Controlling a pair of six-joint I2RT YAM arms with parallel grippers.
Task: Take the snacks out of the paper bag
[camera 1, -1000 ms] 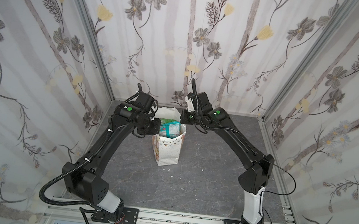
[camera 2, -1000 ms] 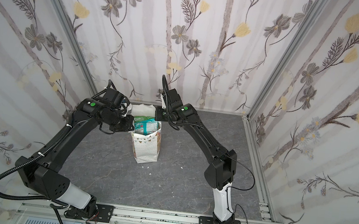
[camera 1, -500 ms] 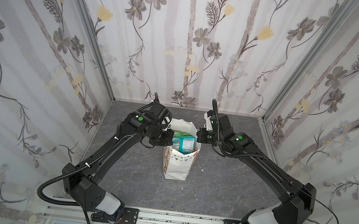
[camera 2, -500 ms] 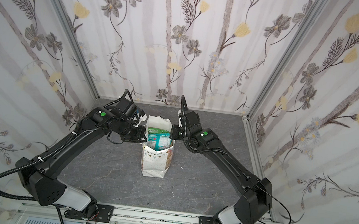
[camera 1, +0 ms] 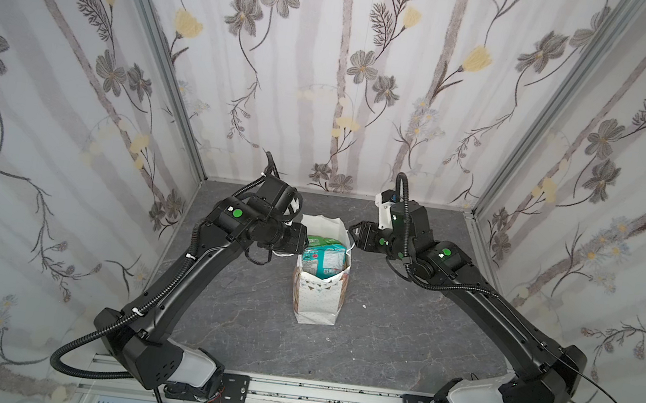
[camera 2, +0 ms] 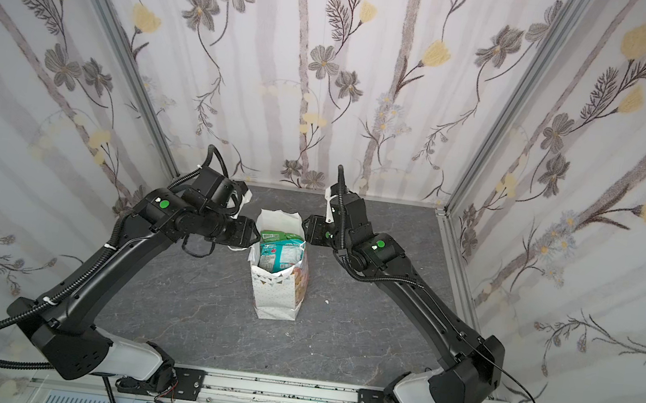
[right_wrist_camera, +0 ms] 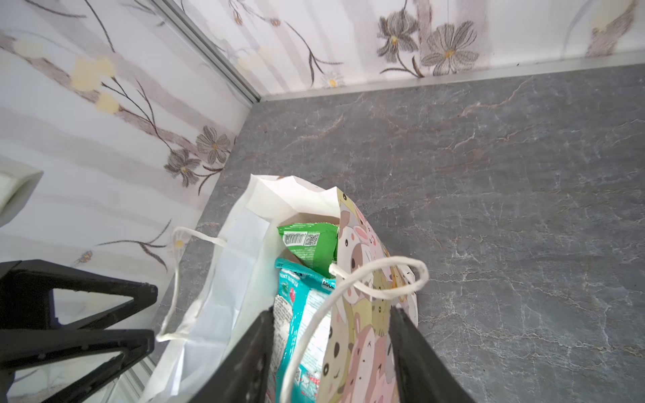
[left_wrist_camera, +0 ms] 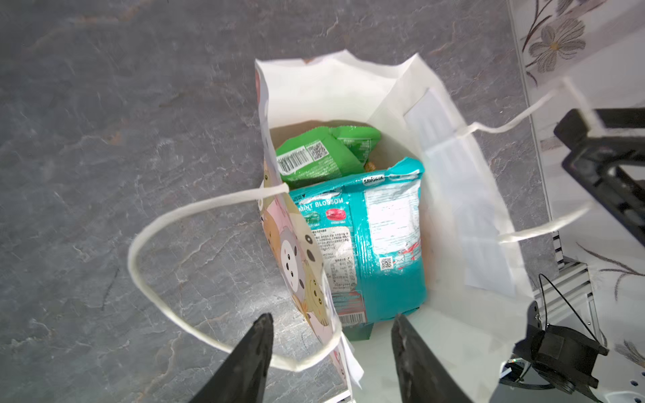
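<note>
top views, bag: bag point(camera 1: 318, 294) upright mid-surface point(camera 1: 402, 325), mouth open.
top views, snacks: teal packet point(camera 1: 325, 257) and green packet point(camera 1: 318, 240) inside, none lying outside. Nothing removed as far as shown.
top views, room: left pincer point(camera 1: 301, 244) and right pincer point(camera 1: 355, 231) flank the rim. Open surface all round the bag, walls well apart.
left wrist: left pincer spread, empty, straddling a bag wall; handle point(left_wrist_camera: 146, 244) loops beside it.
right wrist: right pincer spread, empty, astride the printed wall.
left to do: every packet; teal sits topmost.

Matt white paper on the bag point(left_wrist_camera: 450, 195), glossy crinkled foil on the teal packet point(left_wrist_camera: 384, 244); my left pincer point(left_wrist_camera: 331, 316) is matt black plastic, and the counter point(left_wrist_camera: 104, 104) looks like dull grey stone.
</note>
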